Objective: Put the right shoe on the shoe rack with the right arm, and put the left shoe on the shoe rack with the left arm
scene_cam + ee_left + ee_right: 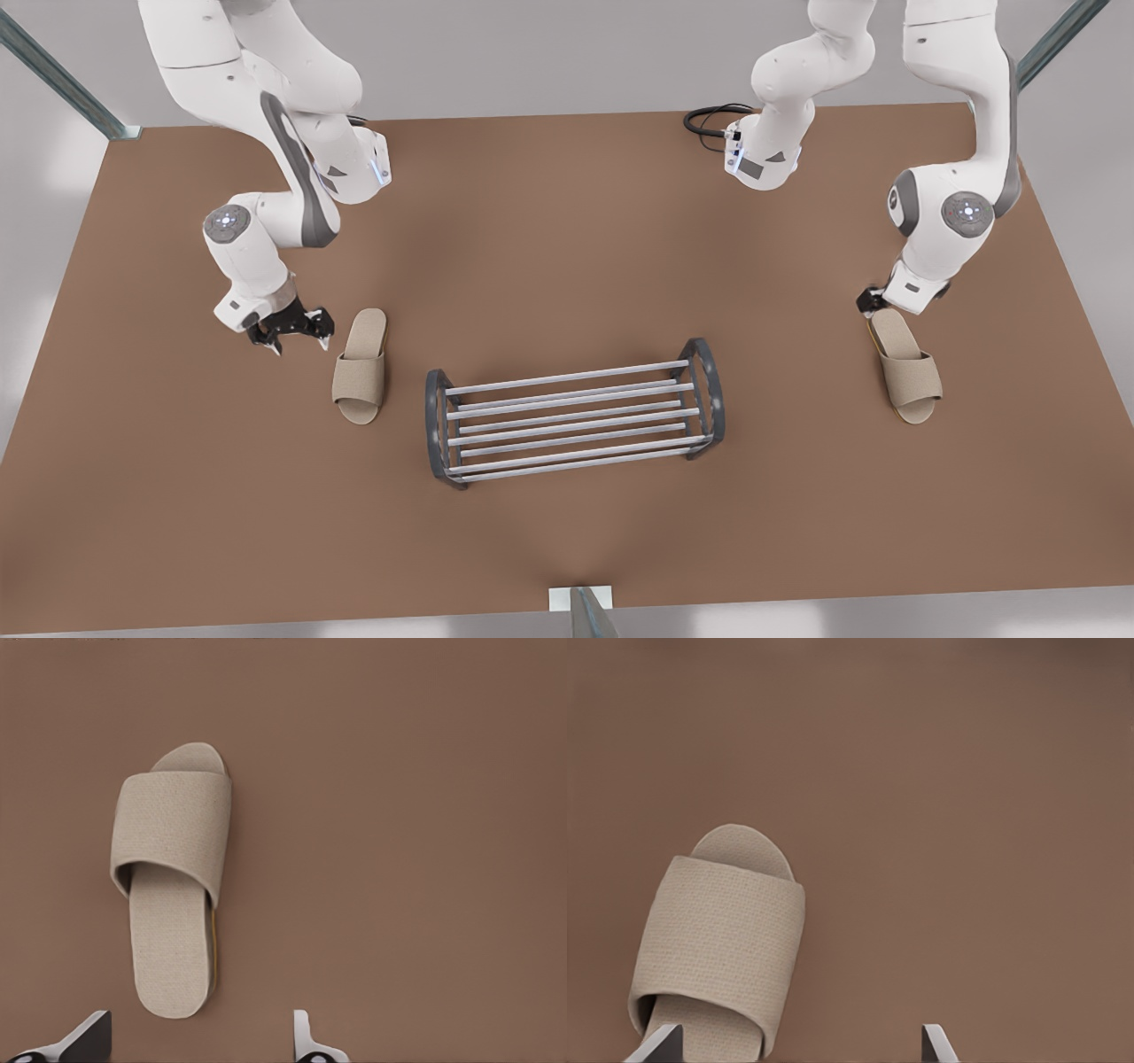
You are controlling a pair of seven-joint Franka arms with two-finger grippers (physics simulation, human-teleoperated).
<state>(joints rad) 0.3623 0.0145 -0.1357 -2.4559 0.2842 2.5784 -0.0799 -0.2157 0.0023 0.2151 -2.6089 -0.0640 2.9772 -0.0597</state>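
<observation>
Shoe rack point(574, 415): you had it standing on the brown table point(567, 549), nearest the front camera, between the two slippers and touching neither.
Left shoe point(359, 367): a beige slipper point(170, 881) lay flat on the table, well apart from the rack at the front view's right, toe toward the camera.
Right shoe point(905, 365): the matching slipper point(719, 943) lay flat, near the rack's end at the front view's left.
Left gripper point(291, 335): yours hovered just beside the left shoe's heel, away from the rack, fingers spread wide point(199, 1041) with nothing between them.
Right gripper point(873, 303): it sat at the right shoe's heel, fingers parted point(797, 1045), gripping nothing; one fingertip point(656, 1045) overlapped the insole.
Black cable point(709, 120): it looped at the table's far edge.
</observation>
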